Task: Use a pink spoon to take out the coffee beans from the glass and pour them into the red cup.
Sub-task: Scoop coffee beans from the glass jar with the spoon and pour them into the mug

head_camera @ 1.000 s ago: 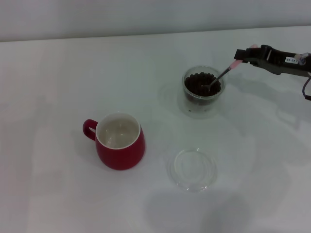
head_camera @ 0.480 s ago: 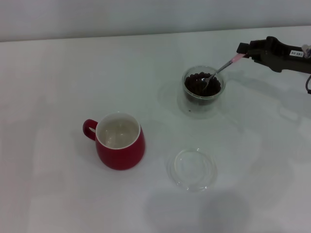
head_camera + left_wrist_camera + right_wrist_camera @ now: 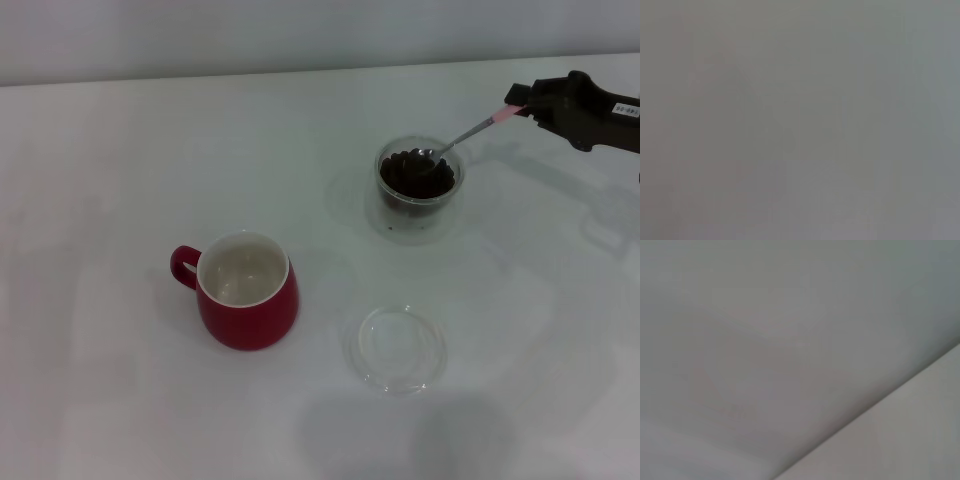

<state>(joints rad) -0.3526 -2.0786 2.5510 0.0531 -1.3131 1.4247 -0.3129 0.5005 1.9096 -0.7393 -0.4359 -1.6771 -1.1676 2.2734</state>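
Note:
In the head view my right gripper (image 3: 524,102) is at the far right, shut on the pink handle of the pink spoon (image 3: 472,132). The spoon slants down to the left, its metal bowl at the rim of the glass (image 3: 418,188), over the heap of dark coffee beans (image 3: 416,172). The red cup (image 3: 245,290) stands upright at the left centre, handle to the left, its white inside showing no beans. Both wrist views show only blank grey surface. My left gripper is out of view.
A flat shallow clear glass dish (image 3: 400,349) lies on the white table (image 3: 120,150), in front of the glass and right of the red cup.
My right gripper has moved right and slightly up, lifting the spoon's bowl from deep in the beans to the glass's rim. The glass and cup have stayed put.

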